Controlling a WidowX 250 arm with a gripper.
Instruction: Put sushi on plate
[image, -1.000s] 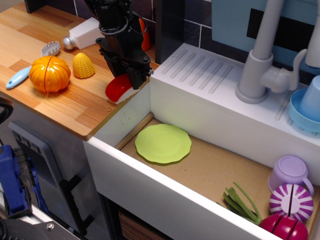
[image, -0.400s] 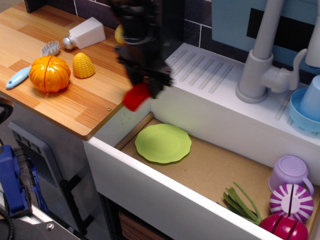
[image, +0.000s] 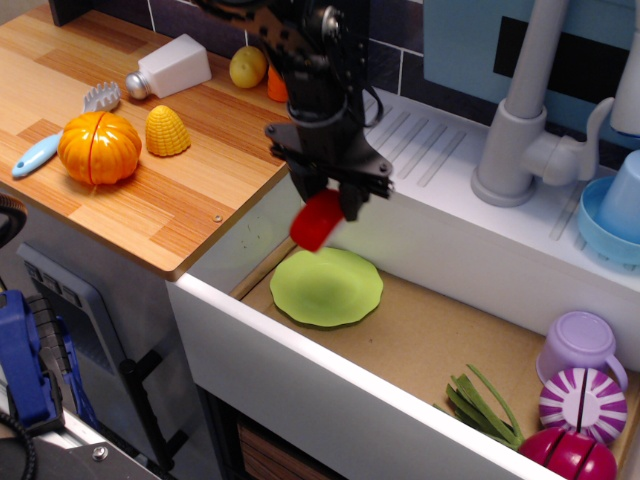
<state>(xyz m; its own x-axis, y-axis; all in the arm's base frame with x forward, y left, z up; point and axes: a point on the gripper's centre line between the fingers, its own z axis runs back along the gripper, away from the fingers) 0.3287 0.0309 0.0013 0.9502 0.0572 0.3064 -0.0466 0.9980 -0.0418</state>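
Hanging over the white sink basin (image: 250, 330), my gripper (image: 330, 200) holds the sushi (image: 317, 220) in the air, just above the far edge of the plate (image: 327, 287); the red piece is tilted and does not touch the green surface as far as I can see. I read the fingers (image: 352, 195) as pinched on the upper end of the sushi, with its lower end sticking out below them toward the plate. The plate lies flat on the brown floor of the basin, close to the left wall and the wooden strip along it, so there is little spare room on that side. To the right the basin floor is bare for a good stretch until the green leafy toy (image: 485, 405), the lilac cup (image: 580, 345), the striped round toy (image: 583, 405) and the magenta toy (image: 570, 455) in the far right corner, well apart from the plate. Behind the arm the white drainboard ledge (image: 420, 150) rises above the basin, and the faucet (image: 520, 120) stands further right. On the wooden worktop (image: 150, 210) to the left sit the pumpkin (image: 99, 148), the corn (image: 167, 131), a brush with a blue handle (image: 60, 135), a white bottle (image: 172, 67) and a yellow fruit (image: 247, 67), all well clear of the arm. The worktop's edge runs right beside the basin's left wall.
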